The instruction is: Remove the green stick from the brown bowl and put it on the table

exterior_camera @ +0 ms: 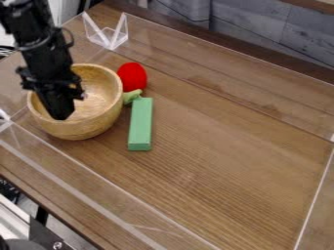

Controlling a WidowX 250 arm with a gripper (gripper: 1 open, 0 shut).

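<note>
The green stick (140, 124) lies flat on the table (222, 146), just right of the brown bowl (94, 101), outside it and close to its rim. My gripper (55, 105) hangs over the left half of the bowl, pointing straight down. Its black fingers are pressed together with nothing between them. The arm hides part of the bowl's left rim and inside.
A red ball (132, 75) sits behind the bowl's right side, with a small yellow-green piece (135, 94) next to it. Low clear acrylic walls (78, 186) edge the tabletop on all sides, and a clear corner piece (107, 34) stands at the back left.
</note>
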